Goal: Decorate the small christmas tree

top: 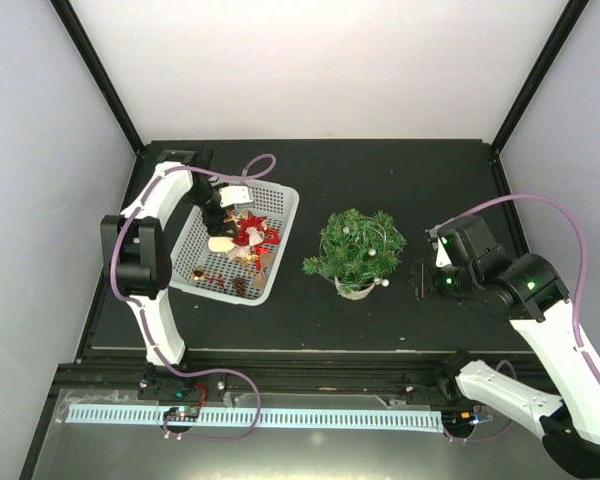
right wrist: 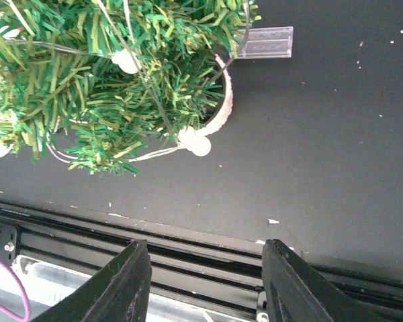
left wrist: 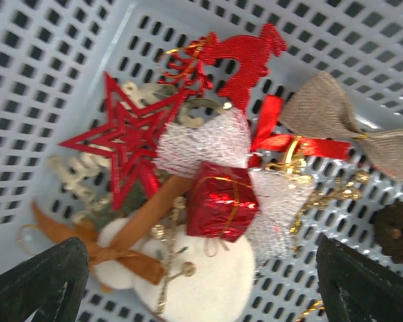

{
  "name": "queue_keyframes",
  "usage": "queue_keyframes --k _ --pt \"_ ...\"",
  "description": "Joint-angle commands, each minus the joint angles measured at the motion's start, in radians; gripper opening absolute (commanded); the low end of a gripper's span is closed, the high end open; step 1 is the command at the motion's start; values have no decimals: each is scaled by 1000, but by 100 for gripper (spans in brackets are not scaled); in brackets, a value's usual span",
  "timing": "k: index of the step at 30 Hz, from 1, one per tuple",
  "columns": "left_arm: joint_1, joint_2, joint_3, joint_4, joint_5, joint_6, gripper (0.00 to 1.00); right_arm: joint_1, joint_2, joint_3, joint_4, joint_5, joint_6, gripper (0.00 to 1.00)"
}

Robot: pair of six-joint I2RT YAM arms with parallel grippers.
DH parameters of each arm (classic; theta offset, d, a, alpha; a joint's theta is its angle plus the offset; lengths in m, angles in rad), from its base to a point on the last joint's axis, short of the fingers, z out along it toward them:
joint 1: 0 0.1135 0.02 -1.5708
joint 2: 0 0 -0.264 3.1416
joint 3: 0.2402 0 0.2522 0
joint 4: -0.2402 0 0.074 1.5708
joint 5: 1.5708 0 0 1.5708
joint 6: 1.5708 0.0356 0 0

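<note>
Small christmas tree [top: 358,247] stands mid-tabletop [top: 430,180], just right of the white mesh basket [top: 283,232], its bushy plastic needles carrying only a thin wire of white beads [right wrist: 200,144]. Decorating looks barely begun: the glittery red star [left wrist: 131,144], foil gift box [left wrist: 221,201] and burlap bow [left wrist: 349,127] lie heaped in the basket. Left tool [left wrist: 201,275] hangs spread and empty over them; right tool [right wrist: 205,282], likewise spread and empty, sits beside the tree.

The left tool [left wrist: 201,295] hangs over a white mesh basket [left wrist: 67,60], its dark fingers [left wrist: 43,282] spread wide with nothing gripped. Heaped below are a red star [left wrist: 124,137], a red reindeer [left wrist: 245,57], a silver mesh bow [left wrist: 201,141] touching a red foil gift box [left wrist: 221,201], a burlap bow [left wrist: 349,127] and a pine cone [left wrist: 396,231].
</note>
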Motion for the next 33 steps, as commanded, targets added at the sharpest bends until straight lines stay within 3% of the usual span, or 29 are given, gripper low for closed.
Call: queue_keyframes --k 1,3,10,21,25,29,33 --pt "-17 39 38 -147 79 57 89 -6 -6 -21 -2 30 15 48" --pt "-31 50 36 -175 73 70 84 -5 1 -25 0 26 15 48" --pt "-57 42 -33 -62 15 66 92 -6 4 -39 18 20 21 48" --pt "-66 100 -30 9 -120 82 88 -5 -16 -61 21 22 52 48" --pt "-64 118 -27 9 -138 91 80 -6 -23 -69 21 27 62 48" --pt "-65 131 -22 3 -138 92 62 -6 -23 -78 24 34 70 48" --pt "-65 141 -16 -10 -124 86 50 -6 -17 -84 24 39 70 48"
